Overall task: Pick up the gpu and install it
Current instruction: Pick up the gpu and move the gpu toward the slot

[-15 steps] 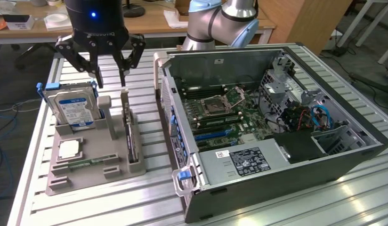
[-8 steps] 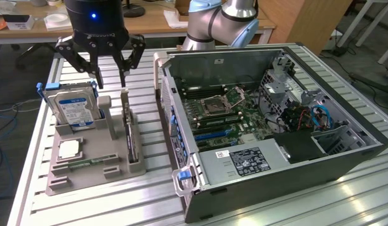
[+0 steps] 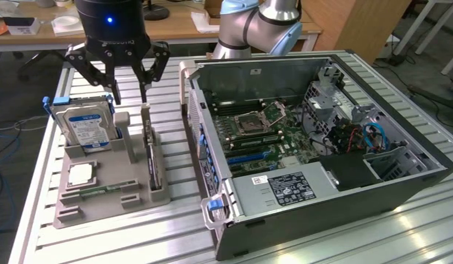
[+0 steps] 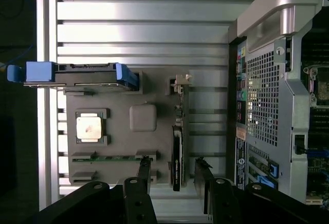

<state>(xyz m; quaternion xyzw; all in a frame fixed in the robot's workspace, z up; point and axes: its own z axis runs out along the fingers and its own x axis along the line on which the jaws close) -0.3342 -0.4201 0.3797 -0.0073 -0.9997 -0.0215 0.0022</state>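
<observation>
A: Where's the gpu [image 4: 177,149]?

B: On edge in a slot of the grey holder [image 3: 101,206], on the side next to the PC case [image 3: 322,225]; hard drive [image 3: 81,125] stands upright on the holder's other side; CPU [image 3: 79,175] lies flat and memory stick [image 3: 101,191] stands on edge in front of the drive.

A: And the gripper [image 3: 131,100]?

B: Hovers above the holder, fingers apart, holding nothing; in the wrist view one finger sits either side of the card's line, not touching it.

A: So the step is the approach for the pick. Tips?

B: My read: centre the fingers over the thin top edge; come straight down, no yaw; pads on the flat faces, mid-board rather than on the silvery bracket end; clamp gently, it's a circuit card; pull vertical so it doesn't bind in the slot; the holder looks light and could lift along w/ it.

A: Any writing?

B: Blue-white label on the drive, white label on the power supply [image 3: 252,201], lettering on the gripper body; can't make out any of it.
</observation>
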